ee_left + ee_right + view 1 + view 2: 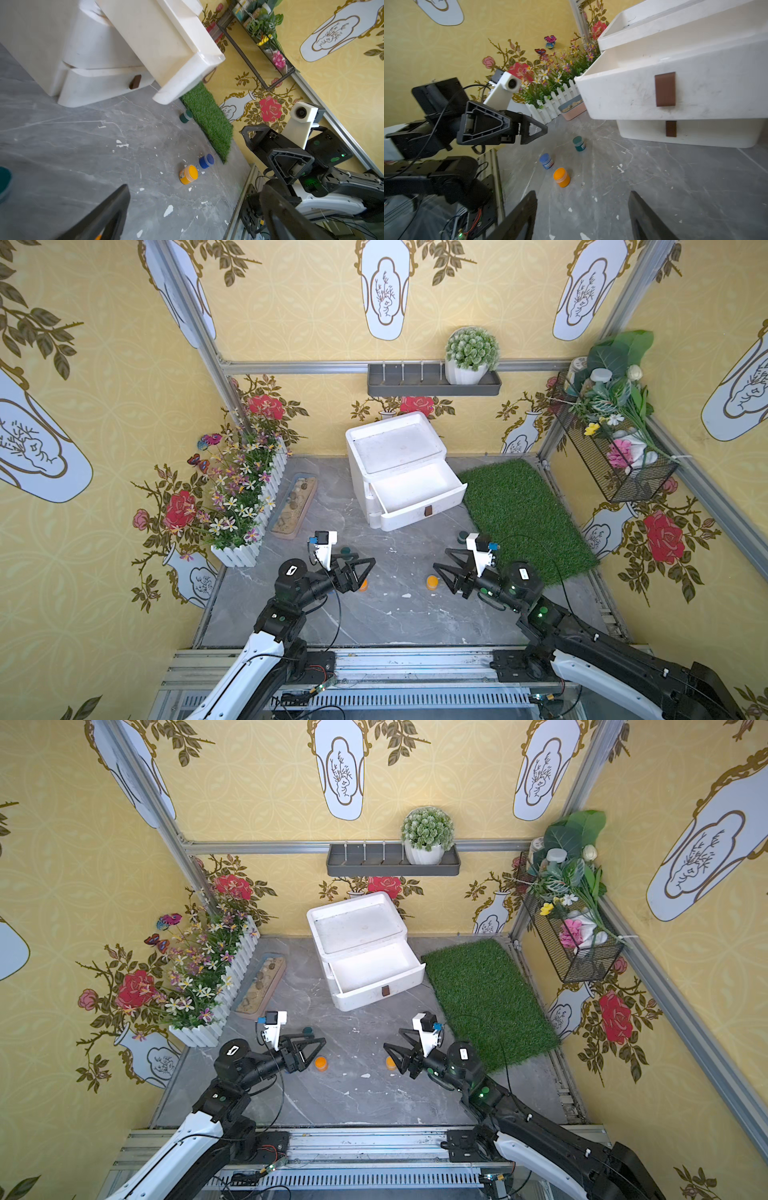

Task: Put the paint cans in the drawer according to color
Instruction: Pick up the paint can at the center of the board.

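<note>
Orange can (pixel 432 582) on floor (pixel 395 614) nr right claw (pixel 581 199), spread, empty; left claw (pixel 368 573) spread wide.

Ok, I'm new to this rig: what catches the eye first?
A white plastic drawer cabinet stands at the back of the grey floor, its upper drawer pulled open and empty. In front, the black left gripper and right gripper face each other, open, near small orange paint jars.

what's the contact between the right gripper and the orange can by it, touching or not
Apart. The left wrist view shows a stretch of bare floor between the orange can and the open right gripper.
</note>
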### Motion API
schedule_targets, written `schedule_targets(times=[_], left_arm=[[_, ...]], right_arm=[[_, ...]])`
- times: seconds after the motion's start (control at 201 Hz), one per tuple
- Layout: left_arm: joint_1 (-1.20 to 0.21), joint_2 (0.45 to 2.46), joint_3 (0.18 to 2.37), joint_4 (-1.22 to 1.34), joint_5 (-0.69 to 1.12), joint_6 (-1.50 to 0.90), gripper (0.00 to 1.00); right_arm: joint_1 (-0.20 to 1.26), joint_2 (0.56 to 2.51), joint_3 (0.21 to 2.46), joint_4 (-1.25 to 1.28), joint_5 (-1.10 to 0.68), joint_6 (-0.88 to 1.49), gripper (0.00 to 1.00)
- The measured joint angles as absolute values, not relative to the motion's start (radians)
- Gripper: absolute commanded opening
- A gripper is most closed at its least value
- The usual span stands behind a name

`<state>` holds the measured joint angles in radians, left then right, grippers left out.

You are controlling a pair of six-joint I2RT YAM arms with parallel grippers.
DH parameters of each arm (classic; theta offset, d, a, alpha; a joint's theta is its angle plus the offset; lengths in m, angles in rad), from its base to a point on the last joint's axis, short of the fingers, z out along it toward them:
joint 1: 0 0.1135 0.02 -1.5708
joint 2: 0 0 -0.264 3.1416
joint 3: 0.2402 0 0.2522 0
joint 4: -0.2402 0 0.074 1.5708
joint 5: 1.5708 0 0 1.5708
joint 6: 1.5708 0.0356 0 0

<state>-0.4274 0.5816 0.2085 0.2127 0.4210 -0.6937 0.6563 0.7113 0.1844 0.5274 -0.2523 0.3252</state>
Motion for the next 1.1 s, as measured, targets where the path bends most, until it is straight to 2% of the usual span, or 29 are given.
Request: schedule_targets(times=[0.249, 0.418, 0.622, 1.1], left_arm=[[-0.796, 0.667, 0.342, -0.058, 0.002, -0.600, 0.99], [-0.946, 0.722, 0.455, -0.264, -0.285, -0.583, 0.99], [-0.980, 0.812, 0.538, -0.446, -0.456, -0.588, 1.00], [-0.982, 0.820, 0.610, -0.632, -0.513, -0.668, 1.00]], right_arm=[[0.696, 0.674, 0.180, 0.441, -0.258, 0.339, 0.71], [0.696, 0.679, 0.178, 0.403, -0.223, 0.339, 0.70], [0.698, 0.669, 0.180, 0.370, -0.198, 0.336, 0.70], [0.730, 0.531, 0.143, 0.364, -0.145, 0.335, 0.70]])
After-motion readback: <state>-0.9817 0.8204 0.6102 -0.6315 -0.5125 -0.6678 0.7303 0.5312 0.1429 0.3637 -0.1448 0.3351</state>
